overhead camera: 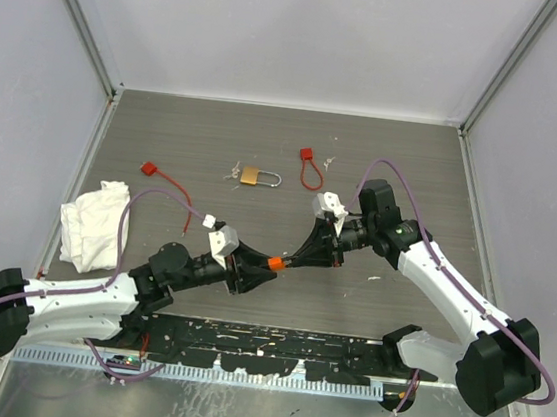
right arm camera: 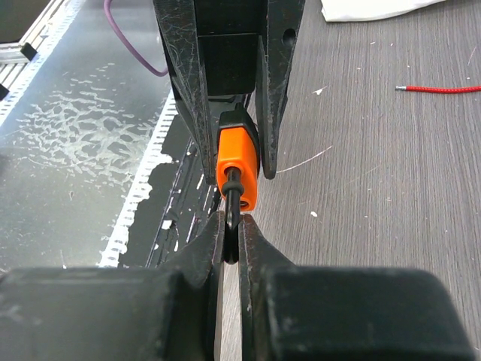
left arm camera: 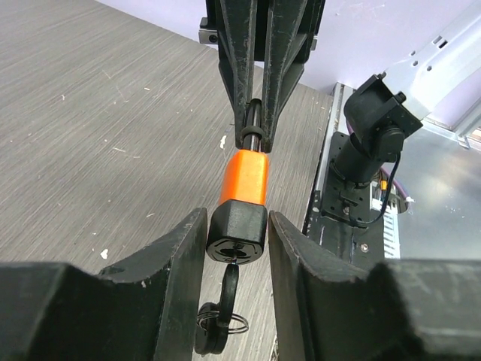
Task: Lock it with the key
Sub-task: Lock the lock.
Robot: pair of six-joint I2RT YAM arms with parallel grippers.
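Eyes on the key (left arm camera: 228, 289): its dark head sticks out of the black end face of the orange padlock (left arm camera: 244, 180). A split ring (left arm camera: 234, 323) and a second dark key head (left arm camera: 207, 337) dangle below it, just inside the bottom of the left wrist view. From overhead the key cannot be made out at all.

The left gripper (left arm camera: 237, 226) has its fingers closing in on both sides of that black end, with hardly a gap to see on either side. Opposite it, the right gripper (right arm camera: 232, 233) is pinched tight on the thin black shackle (right arm camera: 234, 197), so the padlock hangs between the two arms above the middle of the table (overhead camera: 414, 164).

If there are markings around the keyhole, they are too small to read.

Further out on the dark grey wood-grain top, flecked with white scuffs, a brass padlock (overhead camera: 252, 176) lies flat, and any stamp on it is too small to read. A red cable loop (overhead camera: 310, 172) lies just to its right. A second red cable (overhead camera: 171, 184) trails off to the left, near a crumpled white cloth (overhead camera: 94, 223). Pale walls (overhead camera: 299, 30) box the table in, with metal uprights in the corners. Along the near edge runs a black strip (overhead camera: 273, 349) that is badly worn.
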